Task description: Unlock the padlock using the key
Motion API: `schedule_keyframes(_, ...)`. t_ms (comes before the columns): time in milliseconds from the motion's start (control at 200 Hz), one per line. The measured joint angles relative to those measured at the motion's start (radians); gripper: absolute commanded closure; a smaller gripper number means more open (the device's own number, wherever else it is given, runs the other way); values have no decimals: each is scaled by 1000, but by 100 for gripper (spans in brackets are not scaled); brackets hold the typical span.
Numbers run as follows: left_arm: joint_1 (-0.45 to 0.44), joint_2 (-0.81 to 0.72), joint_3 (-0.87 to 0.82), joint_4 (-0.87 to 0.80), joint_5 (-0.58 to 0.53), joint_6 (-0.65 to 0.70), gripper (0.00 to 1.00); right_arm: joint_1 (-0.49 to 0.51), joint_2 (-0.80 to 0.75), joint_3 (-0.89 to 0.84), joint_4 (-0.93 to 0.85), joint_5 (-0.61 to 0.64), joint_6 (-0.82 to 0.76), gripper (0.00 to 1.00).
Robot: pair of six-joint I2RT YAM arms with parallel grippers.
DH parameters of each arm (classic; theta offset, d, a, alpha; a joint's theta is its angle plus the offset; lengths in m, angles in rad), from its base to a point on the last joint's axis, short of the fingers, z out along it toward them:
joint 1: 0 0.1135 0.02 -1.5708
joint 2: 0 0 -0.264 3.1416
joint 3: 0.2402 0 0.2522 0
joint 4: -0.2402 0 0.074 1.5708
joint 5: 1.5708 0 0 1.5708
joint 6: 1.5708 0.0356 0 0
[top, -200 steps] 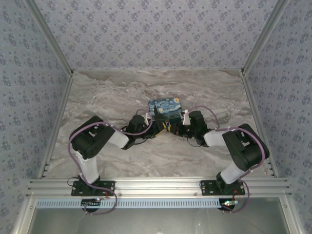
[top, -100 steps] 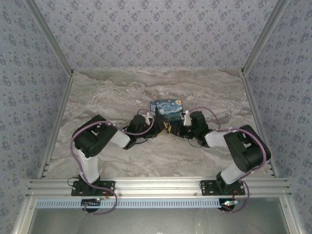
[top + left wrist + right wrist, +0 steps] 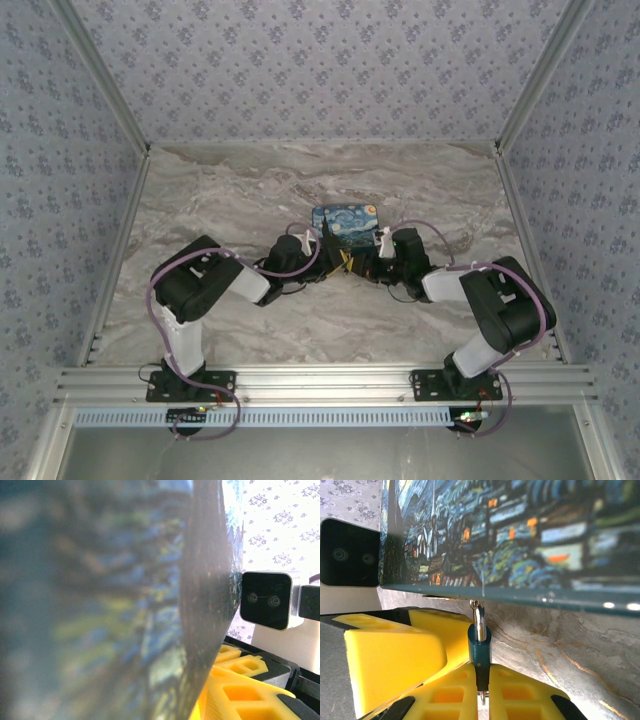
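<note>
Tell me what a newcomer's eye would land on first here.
The starry-night printed box stands at mid-table, with both arms meeting just in front of it. In the right wrist view, the small teal padlock hangs under the box's edge, pinched between the yellow fingers of the right tool.

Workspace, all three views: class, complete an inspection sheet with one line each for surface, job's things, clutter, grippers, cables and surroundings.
Surface: grey marble-patterned table.
Job's things: teal padlock hangs by its shackle under the edge of the starry-night box; key too small to tell.
Clutter: nothing seen.
Grippers: right gripper shut on the padlock; left gripper beside it at the box front, its state unclear.
Cables: purple cables loop along both arms.
Surroundings: floral wallpaper walls; aluminium rail at the near edge.
</note>
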Motion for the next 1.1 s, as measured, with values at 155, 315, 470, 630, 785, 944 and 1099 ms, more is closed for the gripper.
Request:
schedule_keyframes(155,0,23,6,3,0,-11,59,-6,0,0,6,-1,13,88)
schedule_keyframes(315,0,29,9,3,0,-18,61,-7,0,0,8,-1,15,88)
schedule_keyframes(470,-2,29,19,2,0,-27,63,-7,0,0,13,-1,23,88)
schedule_keyframes(630,-7,30,35,5,0,-45,63,-7,1,0,24,-1,33,88)
schedule_keyframes(785,-8,43,41,16,-4,-72,64,-7,10,0,40,1,38,88)
schedule_keyframes(944,-11,67,45,43,-20,-110,74,-9,16,0,50,12,40,85)
schedule_keyframes(1099,-12,70,45,48,-27,-130,83,-9,17,0,52,20,40,82)
